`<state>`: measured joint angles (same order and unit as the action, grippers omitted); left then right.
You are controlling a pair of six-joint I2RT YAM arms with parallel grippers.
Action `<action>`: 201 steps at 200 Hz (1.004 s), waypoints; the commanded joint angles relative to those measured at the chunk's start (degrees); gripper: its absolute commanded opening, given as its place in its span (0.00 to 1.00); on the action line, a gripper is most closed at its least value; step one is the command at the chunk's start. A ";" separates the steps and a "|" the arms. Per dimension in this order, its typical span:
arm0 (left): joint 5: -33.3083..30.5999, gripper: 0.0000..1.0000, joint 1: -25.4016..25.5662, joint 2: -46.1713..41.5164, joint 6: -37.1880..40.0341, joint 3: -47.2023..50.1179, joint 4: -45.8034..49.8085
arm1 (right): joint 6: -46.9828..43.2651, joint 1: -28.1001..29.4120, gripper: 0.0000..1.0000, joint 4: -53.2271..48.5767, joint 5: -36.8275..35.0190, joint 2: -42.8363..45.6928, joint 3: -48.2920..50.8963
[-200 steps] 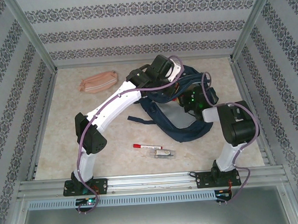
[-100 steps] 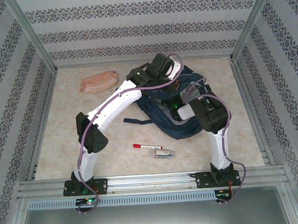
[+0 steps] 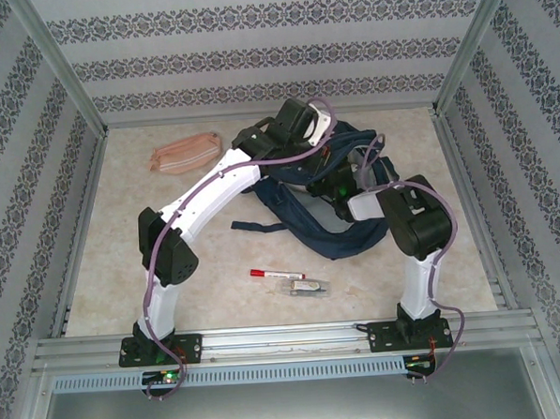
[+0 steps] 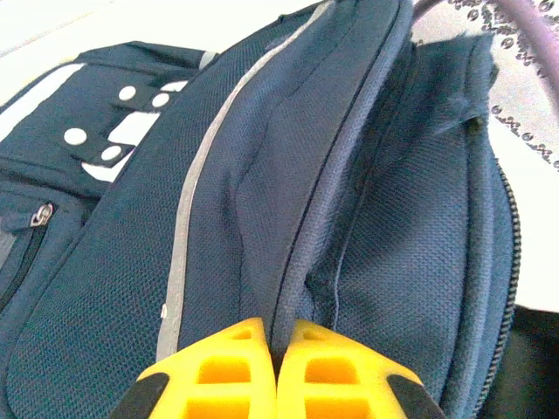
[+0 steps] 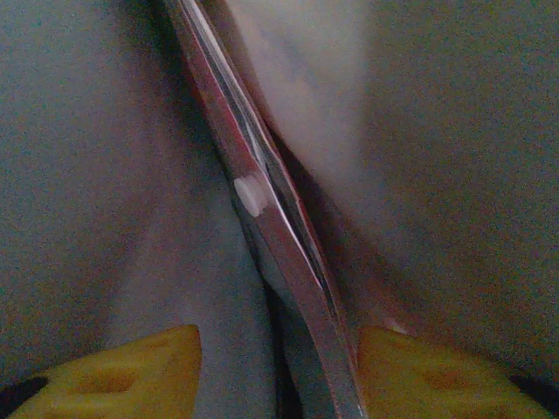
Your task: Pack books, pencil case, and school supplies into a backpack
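The navy backpack (image 3: 357, 238) lies at mid table with both arms over it. My left gripper (image 4: 278, 327) is shut on a fold of the backpack's (image 4: 393, 218) zip rim, next to the pale grey stripe (image 4: 188, 227). My right gripper (image 5: 279, 349) is open inside the dim bag, and a thin flat reddish thing (image 5: 262, 218) stands edge-on between its fingers. I cannot tell whether that is the book or the red packet. The salmon-pink pencil case (image 3: 185, 153) lies at the back left. The red-capped white marker (image 3: 269, 274) and the clear-wrapped item (image 3: 305, 286) lie near the front.
Patterned walls with metal posts close the table on three sides. A dark strap (image 3: 257, 226) trails left from the backpack. The left arm's elbow (image 3: 165, 248) stands over the left half of the table. A metal rail (image 3: 287, 336) runs along the near edge.
The right arm swung left over the backpack, then back a little to the right. The backpack changed shape under the arms. The left arm edged slightly toward the back left.
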<state>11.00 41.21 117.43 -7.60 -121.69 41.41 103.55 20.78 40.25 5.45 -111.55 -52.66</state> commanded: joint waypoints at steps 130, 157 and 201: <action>4.91 0.00 -2.58 -3.61 -5.19 6.57 -10.47 | -7.07 -0.68 0.10 -0.66 11.51 -7.31 -6.74; 5.23 0.00 -2.63 -3.65 -5.60 6.67 -10.12 | -7.19 0.32 0.14 4.46 13.43 -7.56 -8.61; 2.62 0.00 -3.56 -5.66 -5.33 12.10 -12.52 | -7.82 -1.82 0.25 4.09 14.33 3.49 0.11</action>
<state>13.47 38.50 115.42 -11.44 -112.25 34.02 97.08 19.59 40.32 18.02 -116.11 -56.69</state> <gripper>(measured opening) 0.052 0.241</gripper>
